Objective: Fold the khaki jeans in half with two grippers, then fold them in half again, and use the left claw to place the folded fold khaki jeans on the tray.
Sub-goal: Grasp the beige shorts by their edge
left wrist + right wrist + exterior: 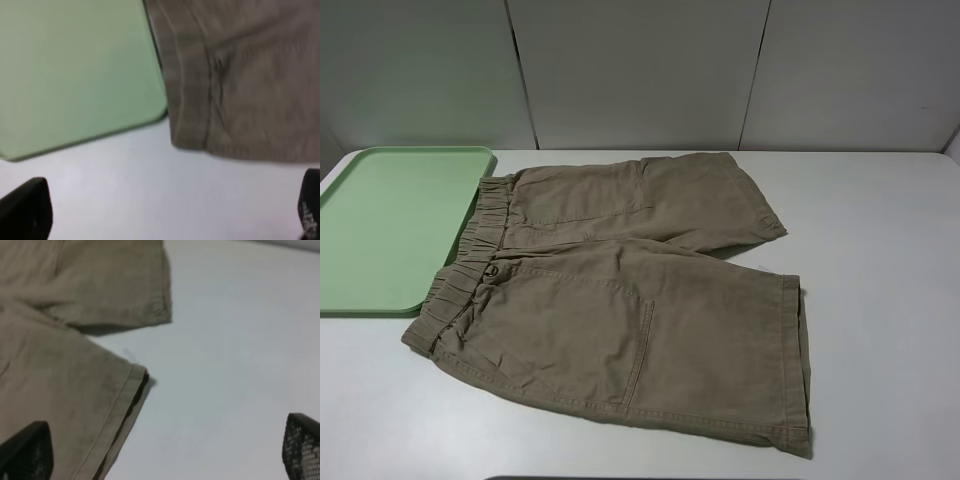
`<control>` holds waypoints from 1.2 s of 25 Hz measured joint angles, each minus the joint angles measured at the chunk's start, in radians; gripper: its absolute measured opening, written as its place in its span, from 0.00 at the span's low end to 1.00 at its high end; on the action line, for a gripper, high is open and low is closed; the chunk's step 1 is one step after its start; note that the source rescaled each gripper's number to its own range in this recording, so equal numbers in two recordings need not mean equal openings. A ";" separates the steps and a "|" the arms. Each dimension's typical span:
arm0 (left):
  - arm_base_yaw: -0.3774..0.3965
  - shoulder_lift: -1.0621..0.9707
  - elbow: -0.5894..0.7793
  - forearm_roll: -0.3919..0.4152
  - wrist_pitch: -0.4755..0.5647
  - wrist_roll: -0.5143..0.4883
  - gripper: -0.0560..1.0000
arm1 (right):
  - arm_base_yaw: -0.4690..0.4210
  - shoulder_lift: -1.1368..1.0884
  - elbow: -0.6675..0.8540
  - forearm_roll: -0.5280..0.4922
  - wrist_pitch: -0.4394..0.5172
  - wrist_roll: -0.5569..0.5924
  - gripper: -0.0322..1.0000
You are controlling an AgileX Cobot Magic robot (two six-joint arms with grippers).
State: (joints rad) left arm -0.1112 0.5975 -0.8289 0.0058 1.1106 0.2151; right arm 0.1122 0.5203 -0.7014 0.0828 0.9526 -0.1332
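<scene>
The khaki jeans point(630, 300) lie spread flat on the white table, elastic waistband toward the left, both leg hems toward the right. The waistband edge lies right beside the corner of the pale-green tray point(390, 230). Neither arm shows in the exterior high view. In the left wrist view my left gripper point(165, 212) hangs open above bare table, just short of the waistband corner point(192, 125) and the tray corner point(100, 75). My right gripper point(160, 450) is open in the right wrist view, one fingertip point(27, 452) over the near leg's hem point(120, 405), the other over bare table.
The white table point(880, 260) runs wide to the right of the shorts and along the front edge. A pale wall with dark vertical seams point(750, 75) stands behind the table. The tray sits at the table's left side.
</scene>
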 joint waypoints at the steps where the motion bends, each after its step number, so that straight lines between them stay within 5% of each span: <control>1: -0.021 0.052 -0.007 -0.014 0.001 0.026 0.97 | 0.008 0.029 -0.003 0.006 -0.007 -0.016 1.00; 9: -0.320 0.387 -0.014 -0.012 -0.005 0.241 0.97 | 0.252 0.239 -0.007 0.025 -0.031 -0.147 1.00; 14: -0.447 0.564 -0.015 0.130 -0.081 0.339 0.97 | 0.418 0.382 -0.007 0.025 -0.059 -0.163 1.00; 18: -0.461 0.700 -0.015 0.218 -0.194 0.379 0.97 | 0.515 0.497 -0.007 0.024 -0.086 -0.192 1.00; 30: -0.464 1.015 -0.017 0.169 -0.320 0.575 0.94 | 0.723 0.809 -0.007 0.023 -0.144 -0.264 1.00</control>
State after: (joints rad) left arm -0.5756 1.6124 -0.8454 0.1744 0.7911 0.7899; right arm 0.8348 1.3291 -0.7086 0.1057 0.8091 -0.3968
